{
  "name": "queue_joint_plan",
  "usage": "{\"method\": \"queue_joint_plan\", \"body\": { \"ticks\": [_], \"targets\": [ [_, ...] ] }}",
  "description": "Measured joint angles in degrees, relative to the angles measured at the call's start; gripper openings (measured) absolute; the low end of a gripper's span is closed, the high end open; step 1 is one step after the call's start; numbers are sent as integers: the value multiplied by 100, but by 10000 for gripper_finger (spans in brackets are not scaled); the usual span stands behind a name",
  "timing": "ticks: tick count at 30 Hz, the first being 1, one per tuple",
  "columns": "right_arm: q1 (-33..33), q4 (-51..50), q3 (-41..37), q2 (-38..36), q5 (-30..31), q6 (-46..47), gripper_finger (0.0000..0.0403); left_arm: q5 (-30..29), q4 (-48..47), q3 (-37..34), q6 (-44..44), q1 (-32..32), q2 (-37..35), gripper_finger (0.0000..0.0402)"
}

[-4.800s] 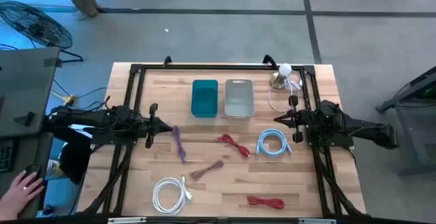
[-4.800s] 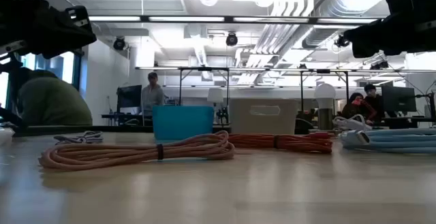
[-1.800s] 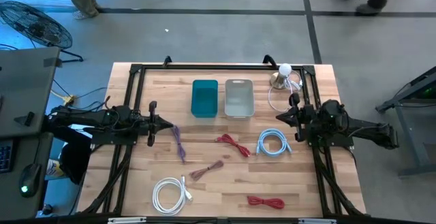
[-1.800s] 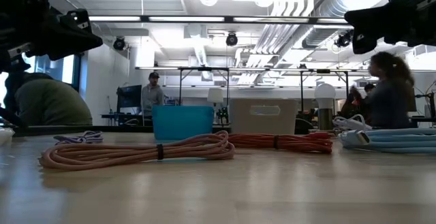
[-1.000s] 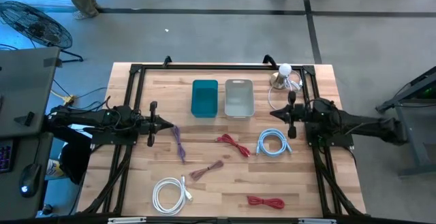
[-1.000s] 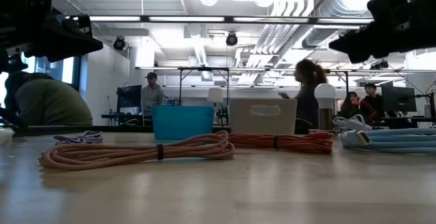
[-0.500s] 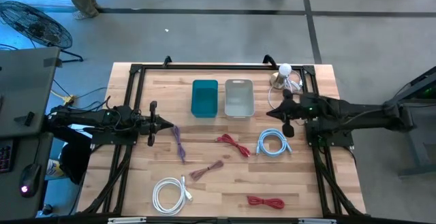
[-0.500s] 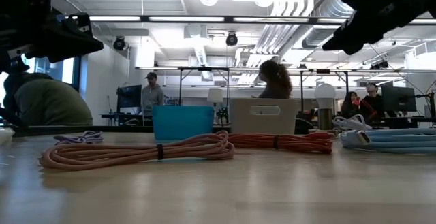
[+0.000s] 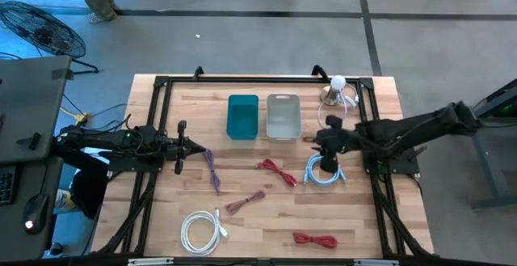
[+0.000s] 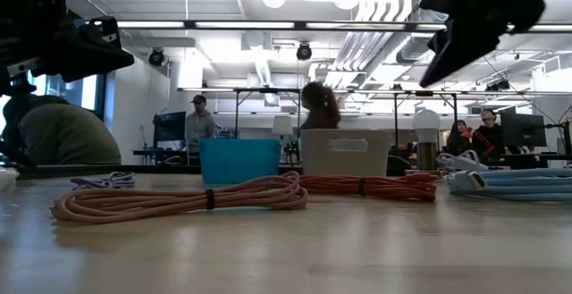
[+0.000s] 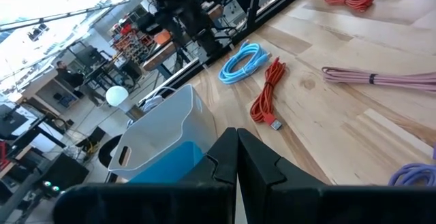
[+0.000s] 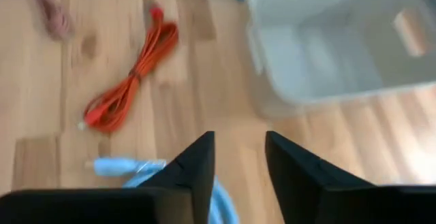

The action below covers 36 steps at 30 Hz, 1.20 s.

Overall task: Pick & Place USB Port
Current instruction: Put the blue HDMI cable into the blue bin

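right gripper [image 9: 326,166] sits over the light blue cable coil [image 9: 324,171], fingers [image 12: 193,166] a narrow gap apart, holding nothing. coil lies on the wooden table [image 9: 355,217], near the white bin [image 9: 283,116], w/ teal bin [image 9: 242,116] just beside that. left gripper [image 9: 179,145] waits at table's left side by the purple cable [image 9: 212,170], fingers pressed together

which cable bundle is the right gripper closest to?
The light blue cable coil. The right gripper hangs right above it with fingers apart, while the two red cables, the purple, pink and white ones all lie farther toward the left arm or the near edge.
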Motion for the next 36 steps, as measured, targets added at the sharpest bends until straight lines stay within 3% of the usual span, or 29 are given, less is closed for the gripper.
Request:
{"method": "queue_joint_plan", "body": {
  "ticks": [17, 36],
  "targets": [
    [1195, -992, 543, 1084, 98, 1796, 219, 4, -2, -4, -2, 0, 7, 1],
    [1493, -1207, 625, 1756, -720, 2879, 230, 7, -2, -7, -5, -1, 9, 1]
  ]
}}
